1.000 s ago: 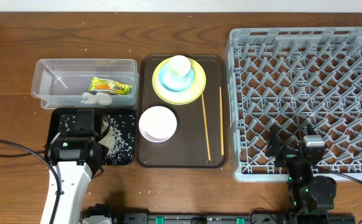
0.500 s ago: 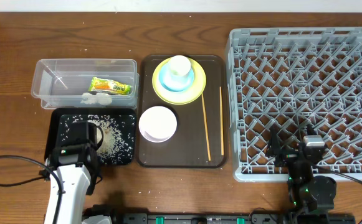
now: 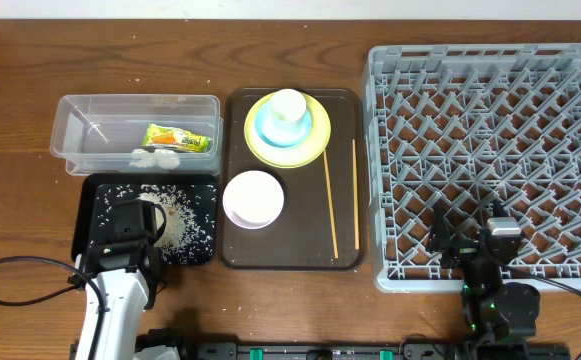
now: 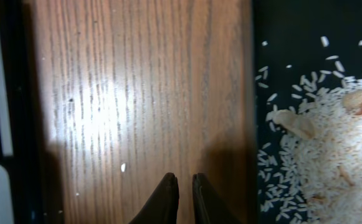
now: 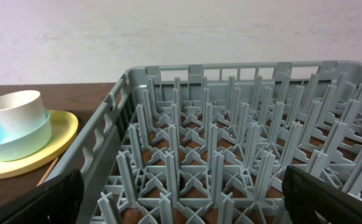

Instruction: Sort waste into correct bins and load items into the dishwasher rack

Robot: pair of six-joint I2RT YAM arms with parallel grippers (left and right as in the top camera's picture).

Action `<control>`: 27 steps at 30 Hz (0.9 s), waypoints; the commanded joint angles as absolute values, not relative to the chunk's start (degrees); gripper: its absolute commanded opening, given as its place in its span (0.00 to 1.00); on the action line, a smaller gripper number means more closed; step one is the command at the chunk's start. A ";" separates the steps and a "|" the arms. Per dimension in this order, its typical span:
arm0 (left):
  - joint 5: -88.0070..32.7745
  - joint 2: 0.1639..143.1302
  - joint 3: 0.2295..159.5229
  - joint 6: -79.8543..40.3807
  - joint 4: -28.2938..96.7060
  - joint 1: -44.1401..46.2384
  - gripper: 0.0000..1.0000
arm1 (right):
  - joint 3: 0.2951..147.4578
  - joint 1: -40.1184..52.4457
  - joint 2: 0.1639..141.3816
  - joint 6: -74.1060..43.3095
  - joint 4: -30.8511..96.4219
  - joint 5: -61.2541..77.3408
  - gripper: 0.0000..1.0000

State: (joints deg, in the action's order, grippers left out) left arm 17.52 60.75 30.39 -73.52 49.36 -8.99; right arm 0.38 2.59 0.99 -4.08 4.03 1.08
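Wood grain fills most of your left wrist view. The left end effector is clenched, its fingertips only a sliver apart with nothing between them, and they show against bare bench. The black tray lies just to one side of them, its edge close by. The rice is heaped inside it, with loose grains scattered around the heap. One stray grain sits on the bench near the fingers. From overhead you see that arm at the tray's corner on the robot's side.

On the far side of the black tray stands the clear tub. It holds the snack wrapper and the white tissue just beside each other, well apart from either end effector.

On the brown serving tray, the white cup sits in the light blue bowl, which sits on the yellow plate. The white bowl rests on the same tray, closer to the robot. The two chopsticks lie lengthwise along its right side, apart from each other.

Your right end effector is released, fingers spread wide, hovering at the near edge of the dishwasher rack. The plate stack shows off to its left, beyond the rack's wall.
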 commanded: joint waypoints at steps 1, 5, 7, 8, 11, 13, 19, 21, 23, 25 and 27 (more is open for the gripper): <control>18.24 60.60 29.30 -74.02 48.93 -9.37 0.13 | 0.32 1.85 0.93 -3.60 4.25 1.08 0.99; 17.39 60.60 27.94 -74.02 48.14 -9.37 0.11 | 0.32 1.85 0.93 -3.60 4.25 1.08 0.99; 17.39 60.60 27.31 -74.00 47.46 -9.37 0.10 | 0.32 1.85 0.93 -3.60 4.25 1.08 0.99; 17.39 60.60 27.00 -74.00 47.00 -9.37 0.10 | 0.32 1.85 0.93 -3.60 4.25 1.08 0.99; 17.26 60.60 25.78 -72.73 44.38 -9.37 0.10 | 0.32 1.85 0.93 -3.60 4.25 1.08 0.99; 16.47 60.62 24.84 -72.05 42.35 -9.37 0.10 | 0.32 1.85 0.93 -3.60 4.25 1.08 0.99; 13.89 60.60 23.77 -72.05 38.37 -9.37 0.08 | 0.32 1.85 0.93 -3.57 4.25 1.08 0.99; 13.45 60.60 23.77 -72.05 37.80 -9.37 0.08 | 0.32 1.85 0.93 -3.60 4.25 1.08 0.99; 13.02 60.60 23.77 -71.92 37.43 -9.37 0.08 | 0.32 1.85 0.93 -3.60 4.25 1.08 0.99; 12.64 60.60 23.77 -71.61 37.17 -9.37 0.08 | 0.32 1.85 0.93 -3.60 4.25 1.08 0.99; 12.58 60.60 23.77 -71.61 37.10 -9.37 0.08 | 0.32 1.85 0.93 -3.60 4.25 1.08 0.99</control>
